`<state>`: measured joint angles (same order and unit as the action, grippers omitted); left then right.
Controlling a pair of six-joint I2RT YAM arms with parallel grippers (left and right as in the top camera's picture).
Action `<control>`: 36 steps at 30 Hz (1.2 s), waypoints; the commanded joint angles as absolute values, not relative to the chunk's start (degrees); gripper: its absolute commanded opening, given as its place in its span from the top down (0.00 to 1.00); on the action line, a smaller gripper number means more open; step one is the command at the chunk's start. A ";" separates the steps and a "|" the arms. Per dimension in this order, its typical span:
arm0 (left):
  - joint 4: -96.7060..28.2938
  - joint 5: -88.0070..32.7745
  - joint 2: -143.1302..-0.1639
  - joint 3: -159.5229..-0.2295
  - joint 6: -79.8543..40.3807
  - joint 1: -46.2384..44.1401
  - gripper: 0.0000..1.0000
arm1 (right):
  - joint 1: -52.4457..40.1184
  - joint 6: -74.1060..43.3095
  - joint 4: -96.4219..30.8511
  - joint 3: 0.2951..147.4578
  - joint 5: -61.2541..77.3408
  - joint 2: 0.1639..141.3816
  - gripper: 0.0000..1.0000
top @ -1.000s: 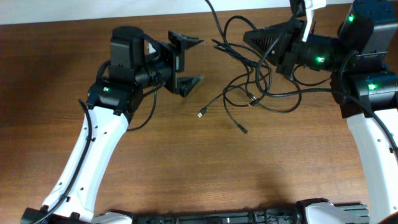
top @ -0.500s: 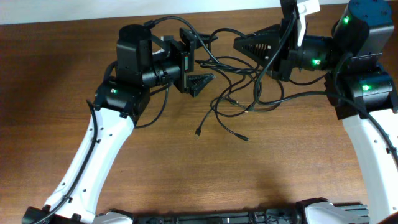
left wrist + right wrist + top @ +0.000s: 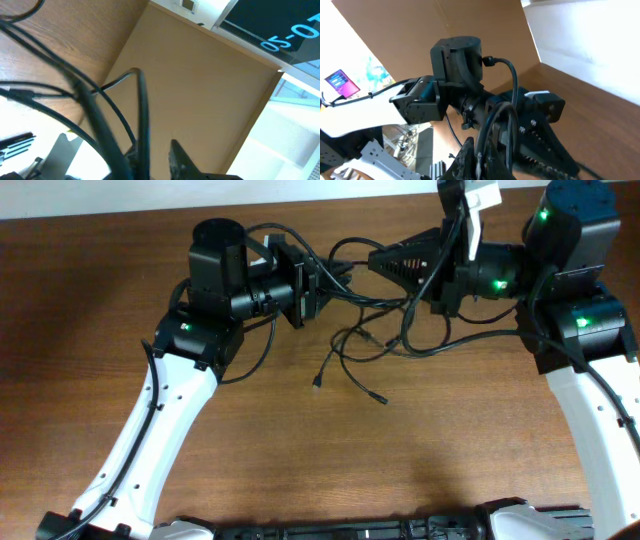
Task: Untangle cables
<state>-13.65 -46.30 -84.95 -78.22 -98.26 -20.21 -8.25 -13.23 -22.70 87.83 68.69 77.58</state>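
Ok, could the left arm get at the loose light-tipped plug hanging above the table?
Probably, but not right away. The plug hangs in the air from the cables, close to the left pincer, but that pincer looks shut on the cables.

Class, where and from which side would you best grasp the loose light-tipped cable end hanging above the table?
Probably the loose cable end, just behind its tip, from the side: it dangles above the table, clear of the tangle.
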 commanded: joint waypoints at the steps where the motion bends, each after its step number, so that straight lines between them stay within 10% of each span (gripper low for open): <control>1: -13.30 -42.68 -83.88 -78.65 -94.52 -20.23 1.00 | -8.62 -12.64 -24.25 88.40 69.82 77.21 0.96; 20: -8.84 -39.64 -83.88 -78.65 -58.35 -13.34 1.00 | -8.62 -12.27 -54.02 88.40 32.34 77.21 0.96; 26: -7.75 -37.74 -83.88 -78.63 -54.11 -13.34 1.00 | -8.62 -12.71 -56.25 88.40 34.37 77.21 0.25; 36: 1.13 -35.97 -83.88 -78.63 -58.61 -16.56 1.00 | -12.10 -16.36 -62.87 88.29 29.52 77.80 0.19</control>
